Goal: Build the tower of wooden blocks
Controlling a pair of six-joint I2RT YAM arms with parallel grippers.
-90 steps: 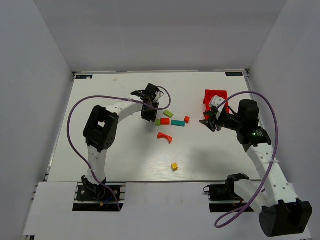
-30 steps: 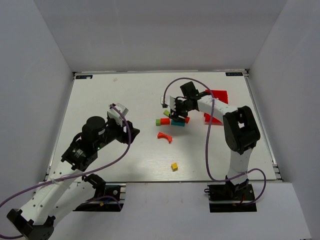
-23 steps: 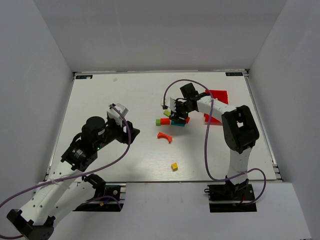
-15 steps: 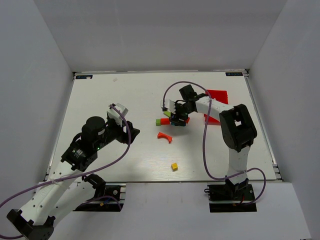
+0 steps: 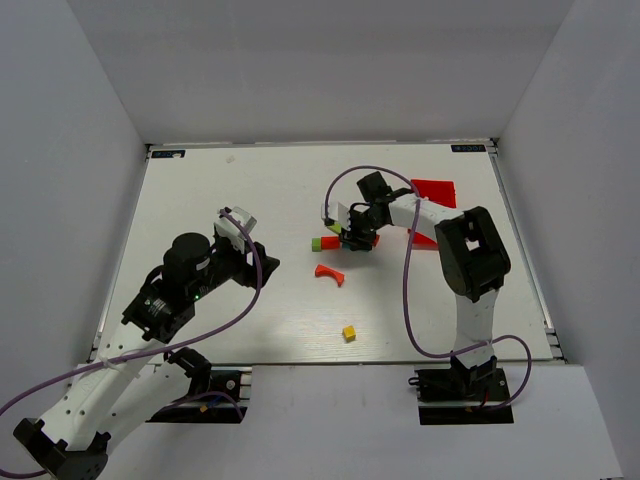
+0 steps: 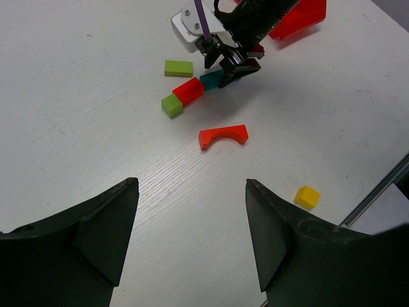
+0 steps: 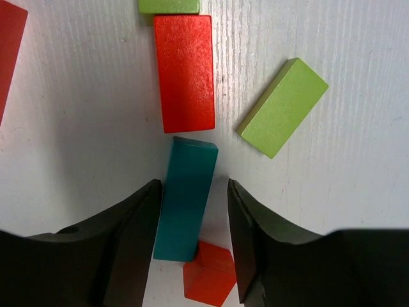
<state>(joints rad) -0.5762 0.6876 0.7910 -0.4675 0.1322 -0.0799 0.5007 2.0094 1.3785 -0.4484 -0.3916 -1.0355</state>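
Note:
My right gripper (image 7: 193,192) is down at the table, open, its jaws either side of a teal bar (image 7: 185,198). The left finger touches the bar and a gap shows on the right. A red cube (image 7: 209,280) lies against the bar's near end. Beyond it are a red bar (image 7: 185,71), a green bar (image 7: 282,107) and a green cube (image 7: 169,6). The red arch (image 5: 329,272) and yellow cube (image 5: 349,333) lie nearer the bases. My left gripper (image 6: 190,185) hangs open and empty above bare table, left of the blocks.
A red plastic bin (image 5: 434,190) sits tipped at the back right, just behind the right arm's forearm. The right arm's purple cable loops over the table near the blocks. White walls close in the table on three sides.
The right gripper has settled lower over the teal bar and its jaws are closing around it. Over the last second the left arm has stayed still, drawn back from the blocks.

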